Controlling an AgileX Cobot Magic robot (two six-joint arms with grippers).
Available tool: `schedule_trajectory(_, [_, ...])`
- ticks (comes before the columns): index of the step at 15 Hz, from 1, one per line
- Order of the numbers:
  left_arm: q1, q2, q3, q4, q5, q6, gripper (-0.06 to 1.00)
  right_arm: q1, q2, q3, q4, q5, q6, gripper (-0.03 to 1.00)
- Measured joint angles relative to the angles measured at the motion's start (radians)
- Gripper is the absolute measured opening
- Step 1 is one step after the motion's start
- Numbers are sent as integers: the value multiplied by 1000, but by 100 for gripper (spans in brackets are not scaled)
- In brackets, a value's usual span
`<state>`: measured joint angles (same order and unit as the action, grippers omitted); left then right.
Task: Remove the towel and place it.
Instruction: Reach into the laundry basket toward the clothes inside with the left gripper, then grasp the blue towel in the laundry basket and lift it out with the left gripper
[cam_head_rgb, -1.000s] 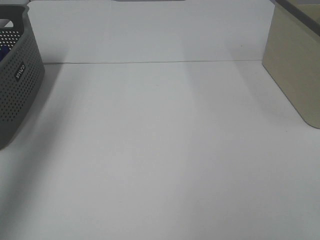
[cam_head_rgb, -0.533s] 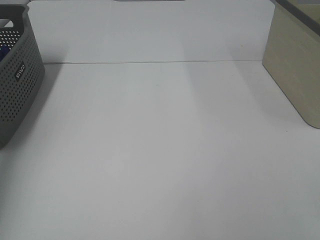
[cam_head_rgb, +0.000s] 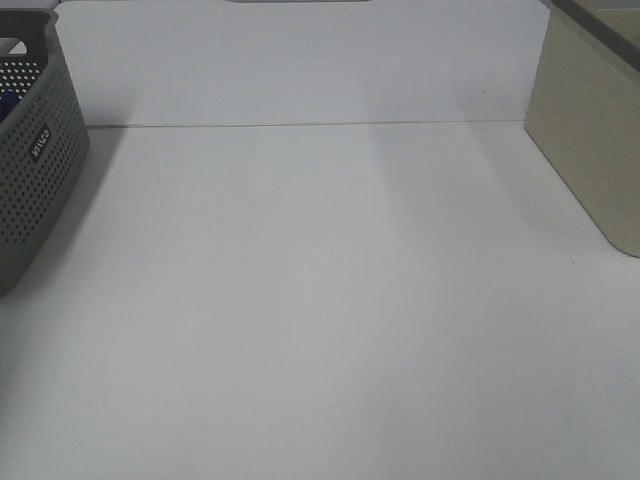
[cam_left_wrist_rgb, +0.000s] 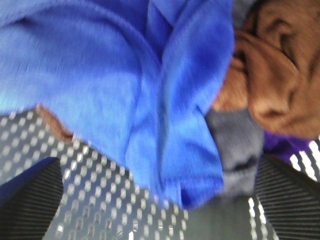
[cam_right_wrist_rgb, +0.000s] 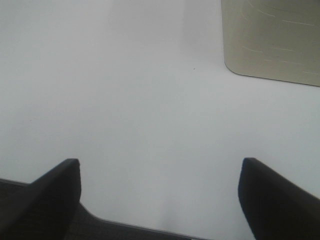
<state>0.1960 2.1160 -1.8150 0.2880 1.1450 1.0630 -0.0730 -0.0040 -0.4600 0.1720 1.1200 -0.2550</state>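
Observation:
The royal-blue towel (cam_left_wrist_rgb: 135, 85) lies bunched inside the grey perforated basket (cam_left_wrist_rgb: 100, 200), filling most of the left wrist view. My left gripper (cam_left_wrist_rgb: 160, 205) is open just over it, with one dark finger on each side and nothing held. In the exterior high view the basket (cam_head_rgb: 35, 170) stands at the far left edge, with only a sliver of blue (cam_head_rgb: 6, 103) showing inside. Neither arm shows in that view. My right gripper (cam_right_wrist_rgb: 160, 200) is open and empty above the bare white table (cam_right_wrist_rgb: 150, 100).
A brown cloth (cam_left_wrist_rgb: 280, 65), a grey cloth (cam_left_wrist_rgb: 237, 145) and a bit of purple cloth (cam_left_wrist_rgb: 285, 145) lie beside the towel in the basket. A beige box (cam_head_rgb: 590, 130) stands at the table's right edge and also shows in the right wrist view (cam_right_wrist_rgb: 272, 40).

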Motion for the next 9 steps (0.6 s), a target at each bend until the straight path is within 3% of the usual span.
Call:
schedule_trajectory(4, [0, 61, -3, -8, -8, 33, 99, 0, 0, 0, 0, 0, 0, 83])
schedule_trajectory(6, [0, 70, -3, -9, -26, 38, 94, 0, 0, 0, 0, 0, 0, 83])
schedule_trajectory(7, [0, 70, -3, -10, -24, 51, 85, 0, 0, 0, 0, 0, 0, 83])
schedule_trajectory(9, [0, 70, -4, -12, -10, 62, 51, 0, 0, 0, 0, 0, 0, 83])
